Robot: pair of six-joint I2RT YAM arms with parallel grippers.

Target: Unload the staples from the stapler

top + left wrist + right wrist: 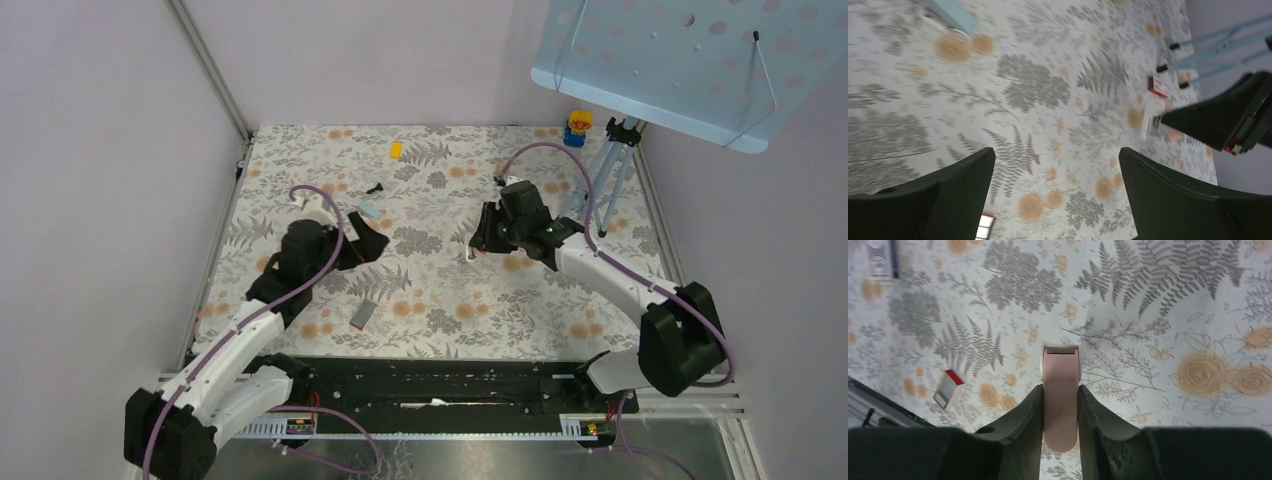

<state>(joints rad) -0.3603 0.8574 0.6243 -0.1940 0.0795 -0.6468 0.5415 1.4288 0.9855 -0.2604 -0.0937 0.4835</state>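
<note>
Pink stapler (pixel 1061 395) sat pinched between the right fingers (pixel 1020 425) at the right half of the counter (pixel 1173 315); we judged a firm, level hold needed before the wide-open, empty left fingers (pixel 948 190) could unload it.

A yellow block (pixel 396 150) lies at the far side of the floral worktop (pixel 440 290), with a small black piece (pixel 375 188) nearer. At the far right, a toy figure (pixel 578 127) stands beside a tripod (pixel 612 175).
</note>
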